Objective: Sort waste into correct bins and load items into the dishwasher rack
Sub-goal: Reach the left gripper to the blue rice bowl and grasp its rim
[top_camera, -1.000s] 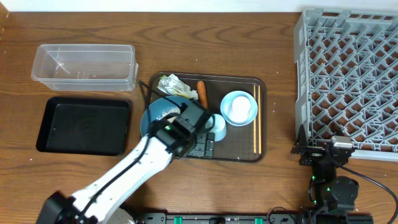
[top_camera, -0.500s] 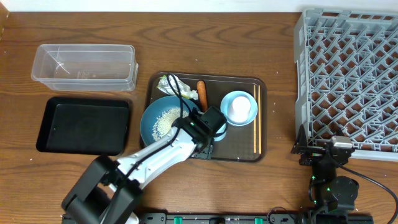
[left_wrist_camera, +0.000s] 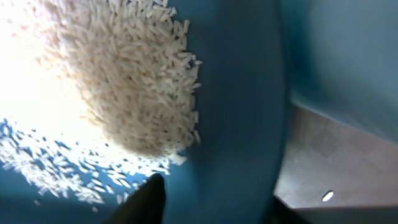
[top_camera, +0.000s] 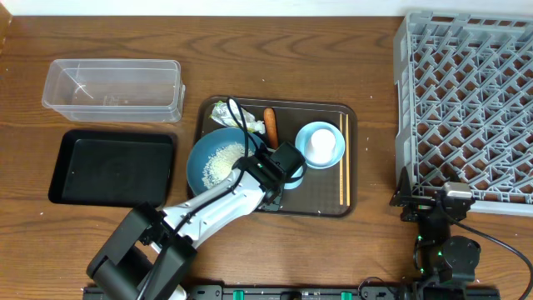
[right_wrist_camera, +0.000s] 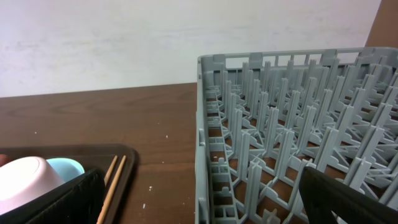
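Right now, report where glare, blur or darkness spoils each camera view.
Left wrist: the rice is blown out white at upper left; the large dark-blue bowl looks soft-edged. Right wrist: the dishwasher rack is sharp; the right gripper's fingers are dark blurs in the bottom corners. Overhead: even light, sharp across the wooden table, no glare.

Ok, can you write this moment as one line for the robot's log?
left gripper: astride dark-blue bowl rim, grip unclear | rice: in that bowl, on brown tray | right gripper: open, near rack
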`<act>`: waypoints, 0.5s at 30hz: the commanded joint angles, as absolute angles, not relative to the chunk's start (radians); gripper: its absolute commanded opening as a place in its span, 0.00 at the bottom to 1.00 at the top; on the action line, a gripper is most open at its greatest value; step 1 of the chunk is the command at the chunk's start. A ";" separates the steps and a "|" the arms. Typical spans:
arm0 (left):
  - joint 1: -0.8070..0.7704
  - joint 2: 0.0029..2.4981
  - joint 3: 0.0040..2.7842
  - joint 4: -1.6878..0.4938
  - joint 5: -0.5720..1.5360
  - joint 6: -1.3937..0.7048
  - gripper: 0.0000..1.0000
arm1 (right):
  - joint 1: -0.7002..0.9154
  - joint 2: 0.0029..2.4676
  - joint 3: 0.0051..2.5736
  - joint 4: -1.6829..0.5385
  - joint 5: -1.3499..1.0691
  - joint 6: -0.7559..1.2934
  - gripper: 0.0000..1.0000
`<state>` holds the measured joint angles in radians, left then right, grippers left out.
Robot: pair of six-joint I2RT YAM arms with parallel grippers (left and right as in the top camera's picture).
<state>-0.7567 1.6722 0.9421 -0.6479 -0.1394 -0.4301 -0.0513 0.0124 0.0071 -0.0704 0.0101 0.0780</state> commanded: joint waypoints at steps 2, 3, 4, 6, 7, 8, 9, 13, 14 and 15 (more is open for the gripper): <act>-0.759 1.676 0.957 -0.653 -0.177 -0.411 0.33 | -0.051 0.008 0.006 -0.075 0.002 0.065 0.99; -0.759 1.676 0.957 -0.653 -0.177 -0.411 0.31 | -0.051 0.008 0.006 -0.075 0.002 0.065 0.99; -0.759 1.676 0.957 -0.653 -0.177 -0.411 0.29 | -0.051 0.008 0.006 -0.075 0.002 0.065 0.99; -0.759 1.676 0.957 -0.653 -0.177 -0.411 0.27 | -0.051 0.008 0.006 -0.075 0.002 0.065 0.99; -0.759 1.676 0.957 -0.653 -0.177 -0.411 0.25 | -0.051 0.007 0.006 -0.075 0.002 0.065 0.99; -0.759 1.676 0.958 -0.653 -0.177 -0.411 0.22 | -0.051 0.007 0.006 -0.075 0.002 0.065 0.99; -0.759 1.676 0.958 -0.653 -0.177 -0.409 0.19 | -0.051 0.007 0.006 -0.075 0.002 0.065 0.99; -0.759 1.667 0.958 -0.653 -0.177 -0.397 0.14 | -0.051 0.007 0.006 -0.075 0.002 0.065 0.99; -0.759 1.664 0.958 -0.653 -0.177 -0.397 0.13 | -0.051 0.008 0.006 -0.075 0.002 0.065 0.99; -0.759 1.659 0.958 -0.653 -0.177 -0.396 0.11 | -0.051 0.008 0.006 -0.075 0.002 0.065 0.99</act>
